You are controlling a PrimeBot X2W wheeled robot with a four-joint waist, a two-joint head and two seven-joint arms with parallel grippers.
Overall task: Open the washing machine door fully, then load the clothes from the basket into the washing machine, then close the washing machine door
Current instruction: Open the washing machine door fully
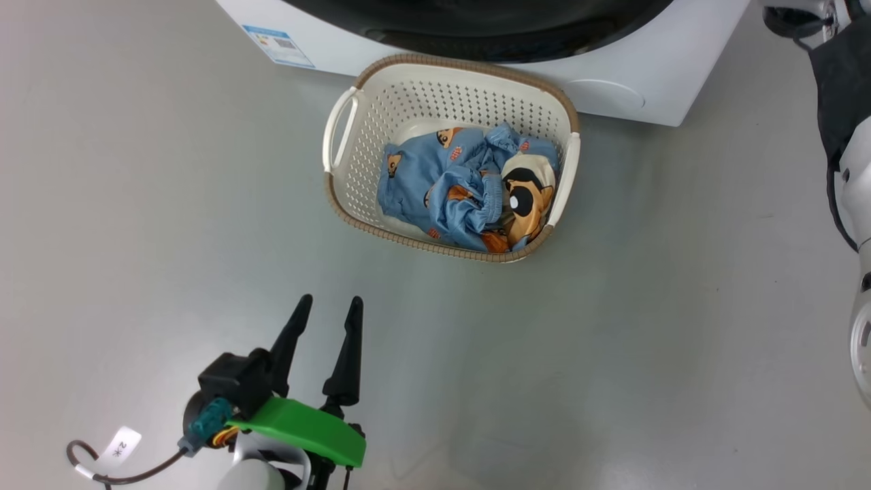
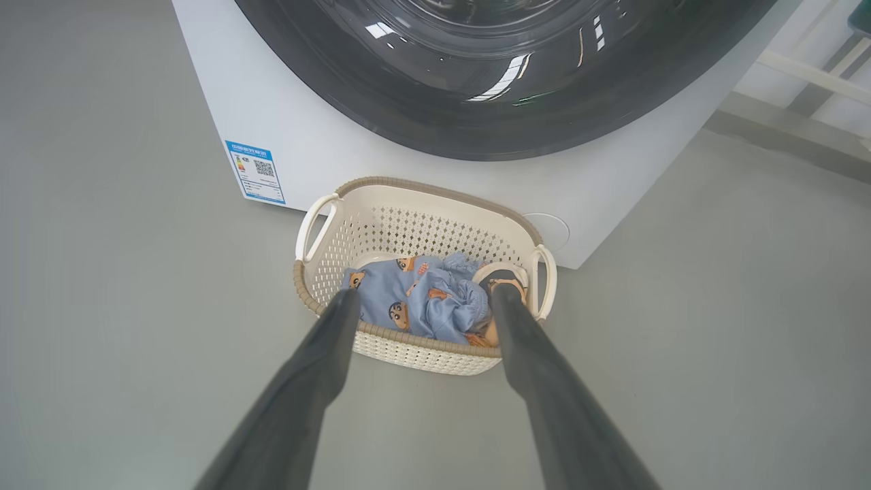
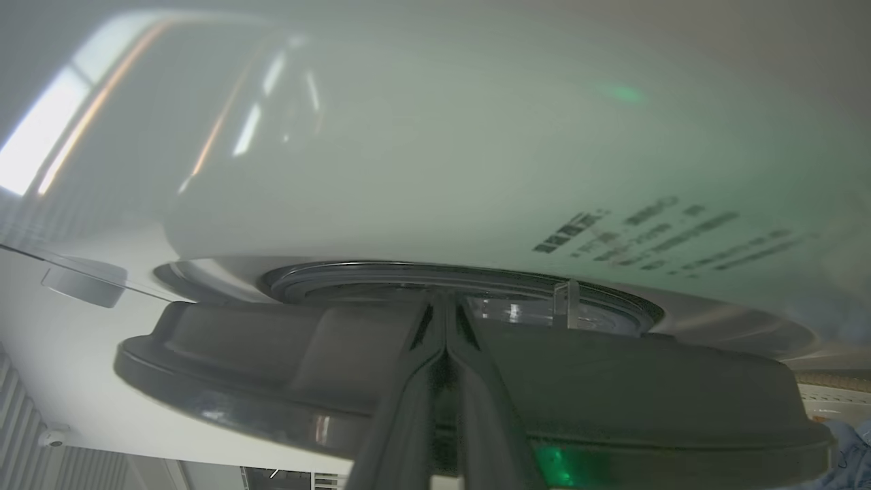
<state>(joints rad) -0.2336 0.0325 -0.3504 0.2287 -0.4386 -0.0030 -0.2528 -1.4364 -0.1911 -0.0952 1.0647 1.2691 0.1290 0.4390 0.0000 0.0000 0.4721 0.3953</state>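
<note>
The basket (image 1: 354,197) stands on the grey floor (image 1: 136,238), its 12 o'clock rim just in front of the washing machine (image 1: 653,82). Inside lie the clothes (image 1: 449,190): crumpled light blue fabric with small orange-brown faces, and at the 3 o'clock end a cream and orange piece with a big cartoon face. The heap leaves the basket's bottom bare toward 10 o'clock.

The glossy black door (image 1: 476,30) is cut off at the top of the head view, so I cannot tell from there whether it sits flush. A blue sticker (image 1: 279,46) shows on the machine's front at 9 o'clock of the door.

The left gripper (image 1: 331,299) hovers over the floor, fingers spread fully apart and holding nothing. The basket lies at its 1 o'clock, well apart.

A pale forearm (image 1: 854,184) of the right arm shows at 3 o'clock. In the blurred right wrist view the right gripper (image 3: 446,303) has its fingers pressed together, tips at the door's dark rim. Whether they pinch anything I cannot tell.
</note>
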